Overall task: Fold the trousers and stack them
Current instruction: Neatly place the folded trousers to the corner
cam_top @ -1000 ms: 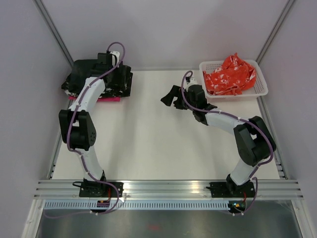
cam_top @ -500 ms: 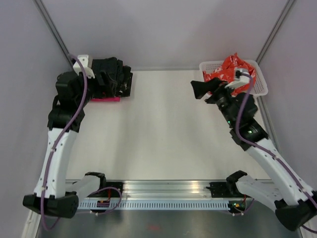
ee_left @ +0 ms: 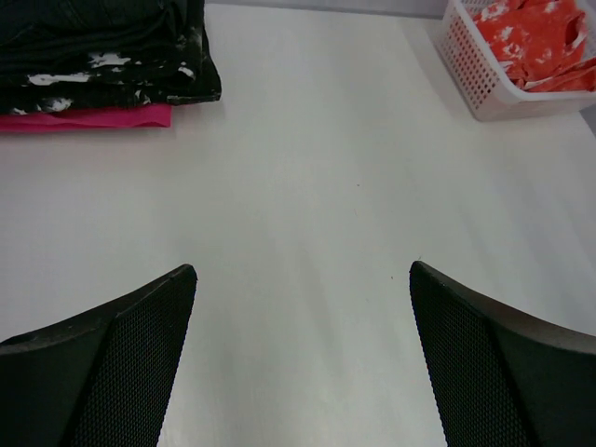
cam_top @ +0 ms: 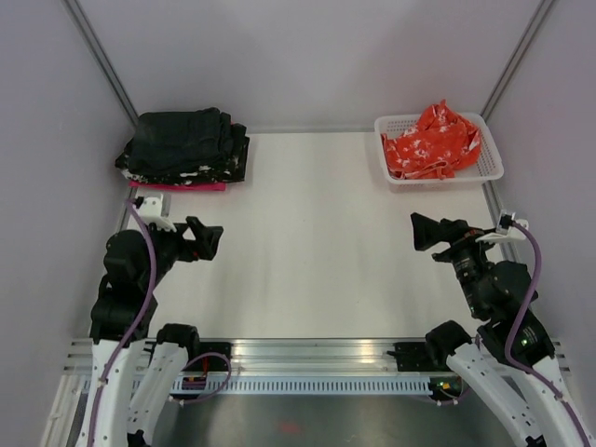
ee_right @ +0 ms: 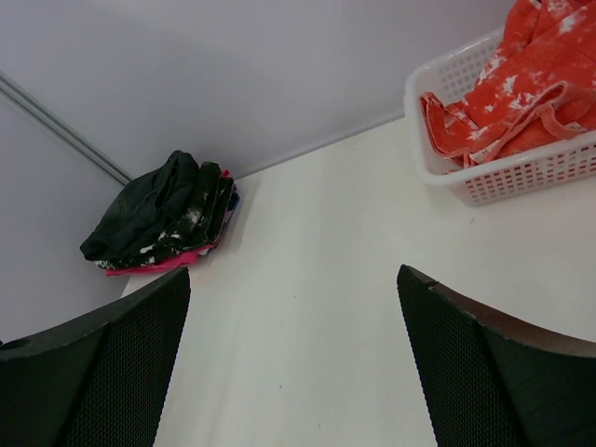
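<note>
The black trousers (cam_top: 180,133) lie folded on top of a stack at the far left corner of the table. They also show in the left wrist view (ee_left: 93,23) and the right wrist view (ee_right: 140,209). My left gripper (cam_top: 207,241) is open and empty, raised over the near left of the table, well short of the stack; its jaws (ee_left: 303,270) stand wide apart over bare table. My right gripper (cam_top: 427,232) is open and empty, raised at the near right (ee_right: 294,272).
Under the trousers lie a black cloth speckled with white (cam_top: 191,171) and a pink cloth (cam_top: 186,186). A white basket (cam_top: 494,168) at the far right holds an orange-red printed cloth (cam_top: 430,140). Grey walls close the back and sides.
Both arms have drawn back from the far side to the near side and risen. The left gripper has come off the stack; the right has left the spot beside the basket.
</note>
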`<action>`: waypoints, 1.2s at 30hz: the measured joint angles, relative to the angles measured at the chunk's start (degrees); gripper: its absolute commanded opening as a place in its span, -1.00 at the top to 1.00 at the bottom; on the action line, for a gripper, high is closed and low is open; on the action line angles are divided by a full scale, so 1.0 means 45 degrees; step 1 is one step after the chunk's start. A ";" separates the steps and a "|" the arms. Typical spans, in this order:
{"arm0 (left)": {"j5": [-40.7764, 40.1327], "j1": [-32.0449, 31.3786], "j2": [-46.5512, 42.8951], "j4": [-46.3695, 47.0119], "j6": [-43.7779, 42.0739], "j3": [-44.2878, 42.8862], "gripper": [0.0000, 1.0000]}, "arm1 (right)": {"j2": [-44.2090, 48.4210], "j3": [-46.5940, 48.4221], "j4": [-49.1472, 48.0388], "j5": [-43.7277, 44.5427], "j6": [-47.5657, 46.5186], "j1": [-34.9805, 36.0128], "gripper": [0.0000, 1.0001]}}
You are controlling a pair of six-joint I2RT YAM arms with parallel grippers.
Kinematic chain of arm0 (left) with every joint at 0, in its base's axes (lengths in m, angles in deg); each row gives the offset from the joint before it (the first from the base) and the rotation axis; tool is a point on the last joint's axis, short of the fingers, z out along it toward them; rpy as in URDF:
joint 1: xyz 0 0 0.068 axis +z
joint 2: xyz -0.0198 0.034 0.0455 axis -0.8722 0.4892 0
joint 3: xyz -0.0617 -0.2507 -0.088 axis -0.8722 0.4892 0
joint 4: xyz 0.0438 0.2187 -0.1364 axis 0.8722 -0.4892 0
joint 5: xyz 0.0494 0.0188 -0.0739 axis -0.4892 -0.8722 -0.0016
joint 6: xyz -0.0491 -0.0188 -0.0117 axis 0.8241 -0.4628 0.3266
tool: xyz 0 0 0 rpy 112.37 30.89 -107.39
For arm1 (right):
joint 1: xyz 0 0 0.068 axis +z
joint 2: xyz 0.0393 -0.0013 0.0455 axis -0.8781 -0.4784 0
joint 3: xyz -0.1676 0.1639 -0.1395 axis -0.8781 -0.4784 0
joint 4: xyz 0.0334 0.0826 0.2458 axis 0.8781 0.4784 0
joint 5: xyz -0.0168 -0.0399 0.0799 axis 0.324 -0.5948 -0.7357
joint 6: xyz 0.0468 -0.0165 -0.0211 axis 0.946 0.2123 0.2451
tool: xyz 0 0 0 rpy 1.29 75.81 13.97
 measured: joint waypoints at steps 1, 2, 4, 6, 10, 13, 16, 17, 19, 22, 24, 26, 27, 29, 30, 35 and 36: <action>0.0073 0.0000 -0.0403 0.0005 0.0053 0.0219 -0.99 | 0.0325 -0.0112 0.0185 0.0039 0.0058 -0.0005 -0.96; 0.0107 -0.0005 -0.0869 0.0034 0.0097 0.0432 -0.99 | 0.0704 -0.0248 0.0330 0.0078 0.0141 -0.0005 -0.96; 0.0131 0.0000 -0.1549 0.0185 0.0204 0.0831 -0.99 | 0.1365 -0.0593 0.0593 0.0160 0.0257 -0.0005 -0.96; 0.0131 -0.0005 -0.1933 0.0253 0.0325 0.1205 -0.99 | 0.1875 -0.0947 0.0831 0.0223 0.0364 0.0000 -0.96; 0.0126 0.0000 -0.2302 0.0316 0.0525 0.2045 -0.99 | 0.2438 -0.1511 0.1049 0.0262 0.0515 -0.0005 -0.96; 0.0097 0.0000 -0.2623 0.0340 0.0695 0.2715 -0.99 | 0.2492 -0.1705 0.1117 0.0282 0.0588 -0.0005 -0.96; 0.0097 0.0000 -0.2832 0.0272 0.0806 0.3065 -0.99 | 0.2472 -0.1836 0.1103 0.0355 0.0593 -0.0005 -0.96; 0.0092 0.0000 -0.2871 0.0287 0.0831 0.3084 -0.99 | 0.2463 -0.1894 0.1098 0.0369 0.0593 -0.0005 -0.96; 0.0092 0.0000 -0.2919 0.0369 0.0855 0.3113 -0.99 | 0.2404 -0.2059 0.0957 0.0379 0.0607 -0.0005 -0.96; 0.0092 0.0000 -0.2895 0.0393 0.0874 0.3191 -0.99 | 0.2220 -0.2458 0.0631 0.0359 0.0641 -0.0005 -0.96; 0.0087 0.0000 -0.2875 0.0393 0.0894 0.3225 -0.99 | 0.2084 -0.2735 0.0481 0.0321 0.0641 -0.0005 -0.96; 0.0087 0.0000 -0.2875 0.0398 0.0933 0.3254 -0.99 | 0.1948 -0.2924 0.0389 0.0306 0.0641 0.0000 -0.96; 0.0087 0.0000 -0.2875 0.0398 0.0942 0.3274 -0.99 | 0.1885 -0.3007 0.0340 0.0291 0.0636 0.0000 -0.96; 0.0087 0.0000 -0.2875 0.0408 0.0952 0.3327 -0.99 | 0.1831 -0.3109 0.0248 0.0257 0.0627 -0.0005 -0.96; 0.0087 0.0000 -0.2875 0.0403 0.0957 0.3347 -0.99 | 0.1817 -0.3133 0.0175 0.0228 0.0612 -0.0005 -0.96; 0.0087 0.0000 -0.2875 0.0413 0.0967 0.3376 -0.99 | 0.1812 -0.3109 -0.0044 0.0219 0.0466 0.0000 -0.96; 0.0087 0.0000 -0.2861 0.0413 0.0967 0.3376 -0.99 | 0.1812 -0.3084 -0.0005 0.0223 0.0437 -0.0005 -0.96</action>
